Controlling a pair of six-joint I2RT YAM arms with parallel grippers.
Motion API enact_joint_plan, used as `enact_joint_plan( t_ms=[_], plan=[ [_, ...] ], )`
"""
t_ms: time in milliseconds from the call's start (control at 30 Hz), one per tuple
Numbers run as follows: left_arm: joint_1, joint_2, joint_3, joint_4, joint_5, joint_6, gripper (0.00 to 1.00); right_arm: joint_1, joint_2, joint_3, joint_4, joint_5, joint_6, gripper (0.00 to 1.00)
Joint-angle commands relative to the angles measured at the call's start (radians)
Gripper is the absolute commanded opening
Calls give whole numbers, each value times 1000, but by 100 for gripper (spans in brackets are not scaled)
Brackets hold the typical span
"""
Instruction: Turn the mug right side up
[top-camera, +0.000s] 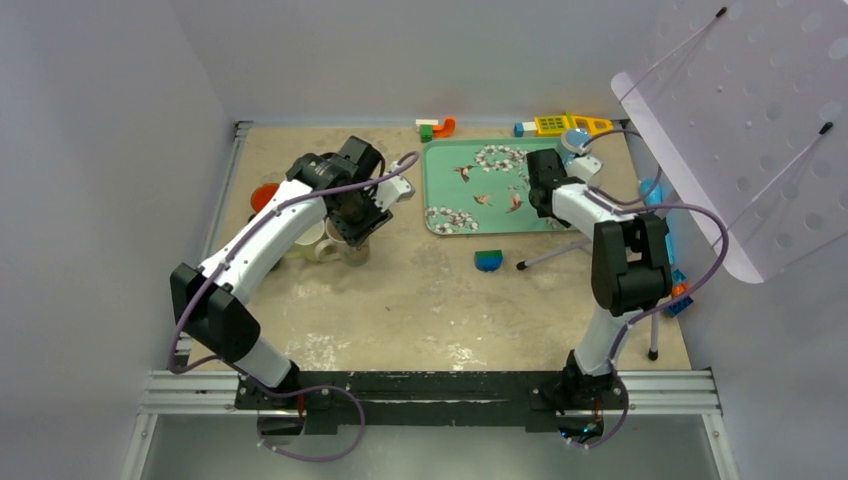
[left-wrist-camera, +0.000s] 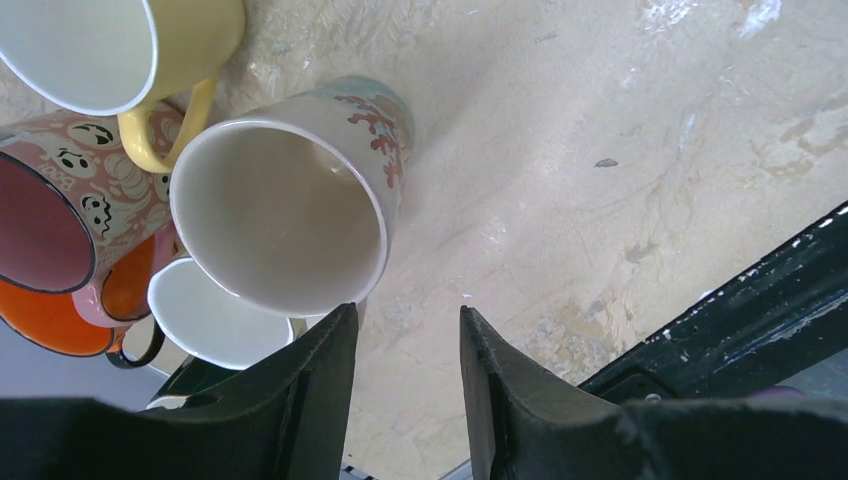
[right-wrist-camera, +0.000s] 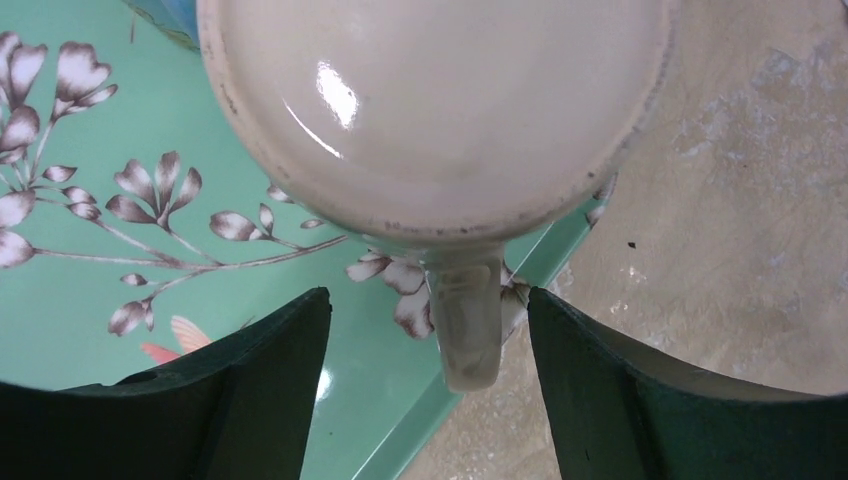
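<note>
A cream mug (right-wrist-camera: 440, 110) stands upside down, its glossy base facing up, on the right edge of the teal flowered tray (right-wrist-camera: 90, 330). Its handle (right-wrist-camera: 465, 320) points between the fingers of my right gripper (right-wrist-camera: 430, 300), which is open with a gap on each side of the handle. In the left wrist view, a cream mug with red print (left-wrist-camera: 280, 215) stands mouth up in a cluster of upright mugs. My left gripper (left-wrist-camera: 405, 312) is open just beside its rim, with only bare table between the fingers.
Around the printed mug are a yellow mug (left-wrist-camera: 110, 50), a pink ghost mug (left-wrist-camera: 60, 200), an orange one (left-wrist-camera: 50, 320) and a white one (left-wrist-camera: 210, 320). A blue-green block (top-camera: 488, 260) lies near the tray (top-camera: 450, 195). Toys (top-camera: 560, 124) line the back wall. A perforated white panel (top-camera: 740, 130) overhangs the right.
</note>
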Motion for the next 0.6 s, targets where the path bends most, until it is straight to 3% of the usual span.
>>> enact_joint_plan(
  t_ms=[0, 100, 233, 500, 567],
  plan=[
    [5, -55, 46, -16, 66, 18, 46, -12, 50, 68, 38, -44, 3, 71],
    [5, -76, 49, -26, 112, 19, 47, -12, 89, 106, 16, -56, -12, 58],
    [6, -96, 48, -40, 116, 22, 47, -12, 57, 67, 70, -51, -20, 30],
    [5, -147, 63, -63, 193, 20, 48, 16, -17, -2, 243, -146, -233, 1],
    [5, -162, 71, -68, 223, 14, 48, 50, -47, -7, 275, -153, -296, 0]
  ],
)
